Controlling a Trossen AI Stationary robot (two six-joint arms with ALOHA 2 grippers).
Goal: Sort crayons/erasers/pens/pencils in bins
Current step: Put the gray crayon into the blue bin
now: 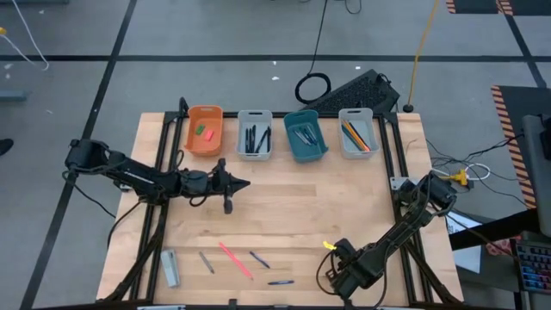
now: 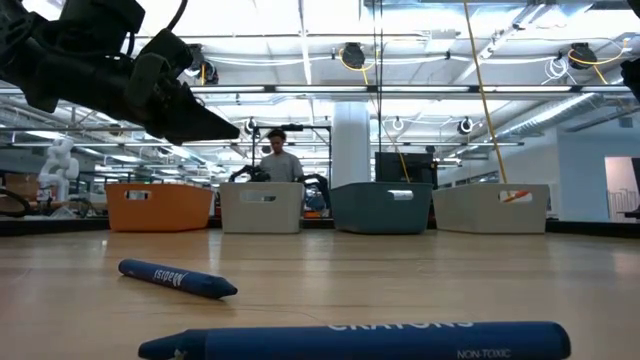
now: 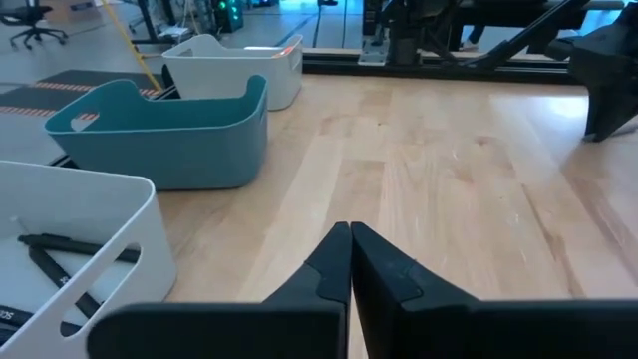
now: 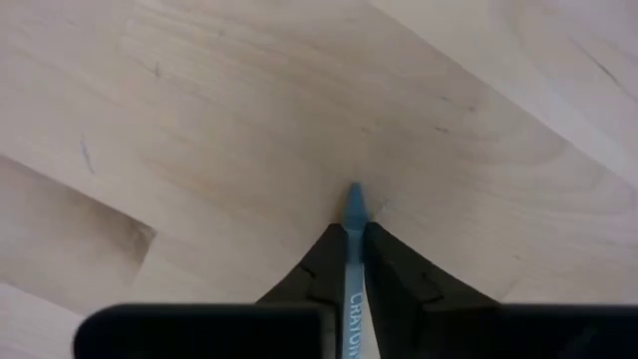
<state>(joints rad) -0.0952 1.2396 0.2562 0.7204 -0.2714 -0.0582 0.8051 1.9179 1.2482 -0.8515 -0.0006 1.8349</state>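
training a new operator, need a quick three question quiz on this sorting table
1. True or false: the left claw is shut on a pen.
2. What does the right claw hold? A pencil, B blue crayon, C eraser.
3. Fill in: both erasers lie in the ___ bin.
Key: 1 false, it is shut on nothing; 2 B; 3 orange.

smooth pale wood table, matt plastic bins, paper-wrapped crayon.
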